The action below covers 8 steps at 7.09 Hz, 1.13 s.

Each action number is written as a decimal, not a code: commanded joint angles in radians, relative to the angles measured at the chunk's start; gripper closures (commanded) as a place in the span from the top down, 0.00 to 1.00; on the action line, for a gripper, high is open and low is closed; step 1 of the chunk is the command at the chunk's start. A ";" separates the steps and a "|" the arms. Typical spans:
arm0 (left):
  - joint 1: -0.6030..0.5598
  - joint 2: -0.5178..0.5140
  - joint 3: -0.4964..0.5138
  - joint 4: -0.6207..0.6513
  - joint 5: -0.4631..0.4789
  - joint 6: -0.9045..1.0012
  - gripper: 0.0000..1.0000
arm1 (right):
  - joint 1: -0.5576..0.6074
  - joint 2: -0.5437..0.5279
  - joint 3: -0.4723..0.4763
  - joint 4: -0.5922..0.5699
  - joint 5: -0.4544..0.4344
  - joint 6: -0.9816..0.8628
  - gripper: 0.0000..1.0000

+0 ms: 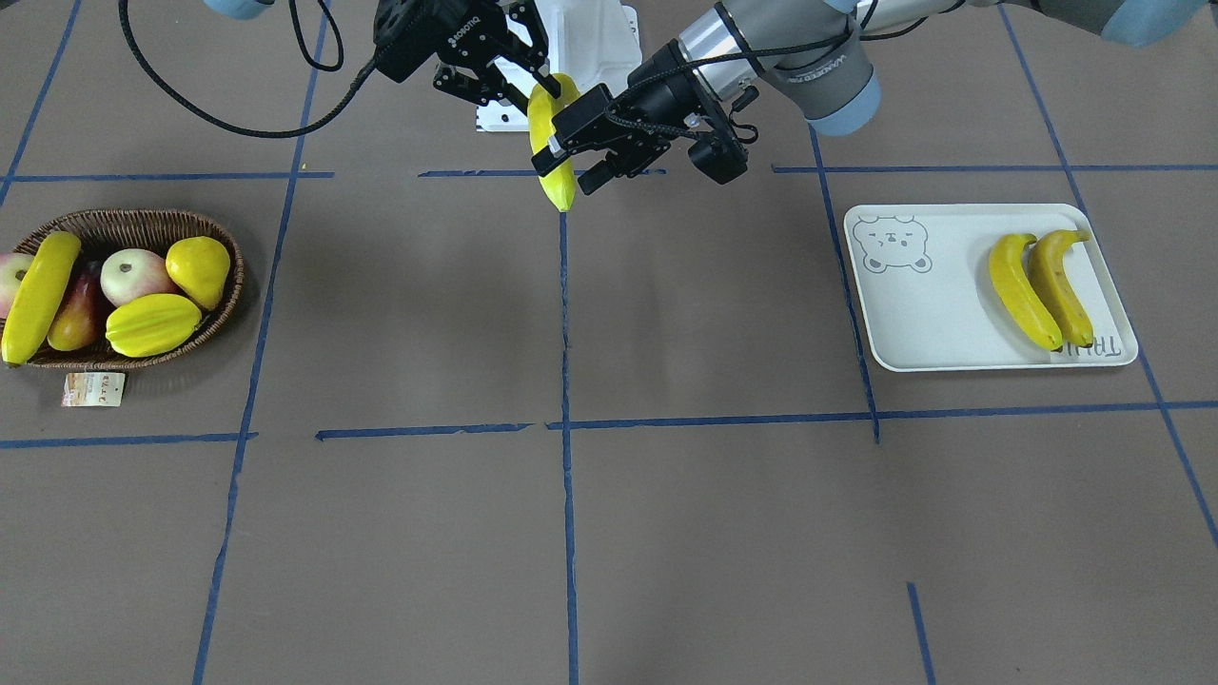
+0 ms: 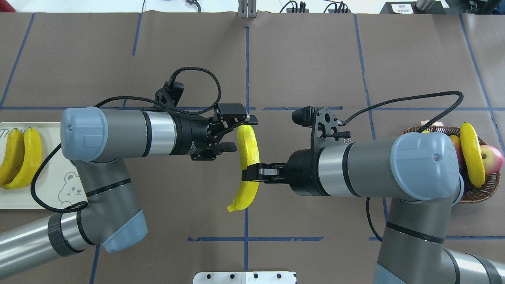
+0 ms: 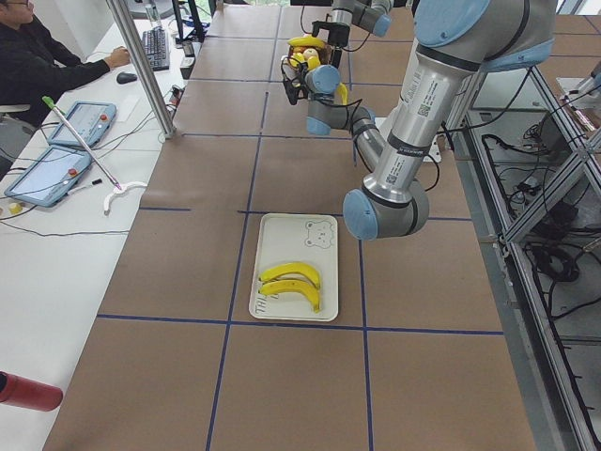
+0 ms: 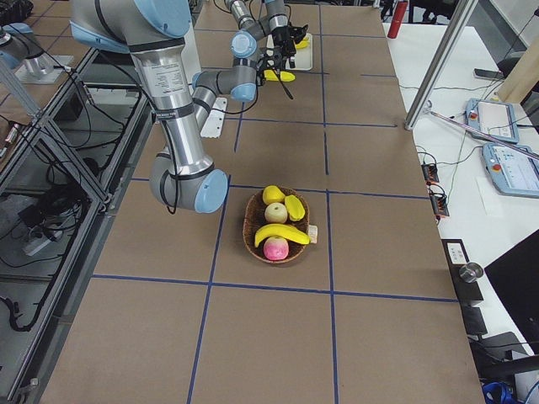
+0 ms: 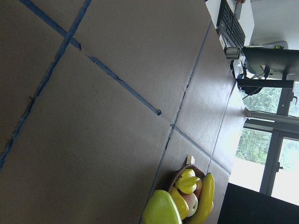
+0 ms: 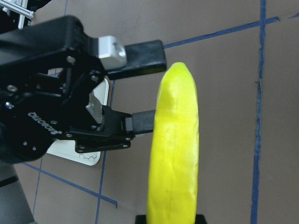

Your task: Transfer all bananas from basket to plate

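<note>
A yellow banana (image 2: 248,157) hangs in the air over the table's middle, with my right gripper (image 2: 252,172) shut on it. My left gripper (image 2: 244,133) is open, with one finger on each side of the banana's far end (image 6: 177,84). Neither of the left fingers (image 6: 145,51) presses on it. Two bananas (image 1: 1023,290) (image 1: 1061,285) lie side by side on the pale plate (image 1: 913,314). One more banana (image 1: 38,295) rests across the edge of the wicker basket (image 1: 143,221).
The basket also holds a star fruit (image 1: 152,323), a pear (image 1: 200,269), an apple (image 1: 133,276) and a reddish fruit (image 1: 81,309). Its paper tag (image 1: 93,388) lies beside it. A person (image 3: 38,56) sits at a side desk with tablets.
</note>
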 commanded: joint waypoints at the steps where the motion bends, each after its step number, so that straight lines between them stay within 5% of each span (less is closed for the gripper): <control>1: 0.016 -0.001 -0.001 -0.001 -0.002 0.002 0.96 | -0.003 0.003 -0.001 -0.001 -0.005 0.000 0.00; 2: 0.024 0.001 -0.002 -0.001 -0.002 0.002 0.89 | -0.003 0.003 -0.001 -0.001 -0.005 0.000 0.00; 3: 0.025 0.001 -0.002 -0.001 -0.003 0.002 0.70 | -0.003 0.003 -0.001 -0.001 -0.005 0.000 0.00; 4: 0.025 0.001 -0.008 -0.001 -0.006 0.005 0.26 | -0.003 0.003 -0.002 -0.001 -0.005 -0.001 0.00; 5: 0.027 0.004 -0.019 -0.003 -0.008 0.009 0.01 | -0.003 0.003 -0.002 -0.002 -0.005 0.000 0.04; 7: 0.025 0.006 -0.013 0.000 -0.010 0.012 0.00 | -0.001 0.007 -0.001 -0.004 -0.011 0.002 1.00; 8: 0.025 0.007 -0.013 0.000 -0.010 0.012 0.00 | 0.000 0.007 0.004 -0.002 -0.009 0.003 1.00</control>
